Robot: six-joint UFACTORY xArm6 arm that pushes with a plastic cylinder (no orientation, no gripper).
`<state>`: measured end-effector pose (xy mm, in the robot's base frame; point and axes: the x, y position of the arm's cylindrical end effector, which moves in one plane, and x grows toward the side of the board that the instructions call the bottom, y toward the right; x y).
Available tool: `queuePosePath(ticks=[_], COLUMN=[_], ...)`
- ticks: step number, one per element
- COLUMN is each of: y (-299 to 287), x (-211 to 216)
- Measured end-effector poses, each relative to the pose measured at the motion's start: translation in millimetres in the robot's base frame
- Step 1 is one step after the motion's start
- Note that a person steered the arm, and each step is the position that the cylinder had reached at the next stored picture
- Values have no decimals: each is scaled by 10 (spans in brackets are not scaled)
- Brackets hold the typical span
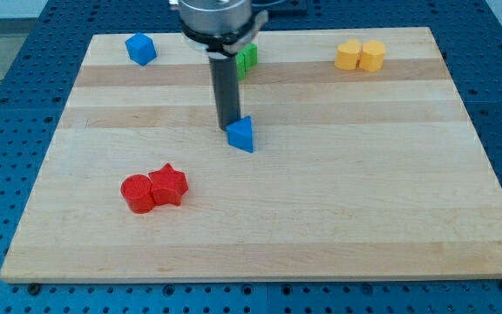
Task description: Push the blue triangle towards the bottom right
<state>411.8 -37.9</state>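
The blue triangle [241, 134] lies near the middle of the wooden board [338, 201], a little above centre. My tip [227, 127] stands at the triangle's upper left edge, touching or nearly touching it. The dark rod rises from there toward the view's top and partly hides a green block [247, 58].
A blue cube-like block [140, 49] sits at the top left. Two yellow blocks [361, 55] sit side by side at the top right. A red cylinder [137, 193] and a red star-shaped block [169, 185] touch each other at the lower left.
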Motion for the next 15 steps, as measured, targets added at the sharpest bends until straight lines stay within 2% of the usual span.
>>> queuePosePath(ticks=[2,4,6,7,8,10,12,15], y=[486,530,-31,-96,-87,-87,204,1051], x=[247,305,123,149,438,506,538,538])
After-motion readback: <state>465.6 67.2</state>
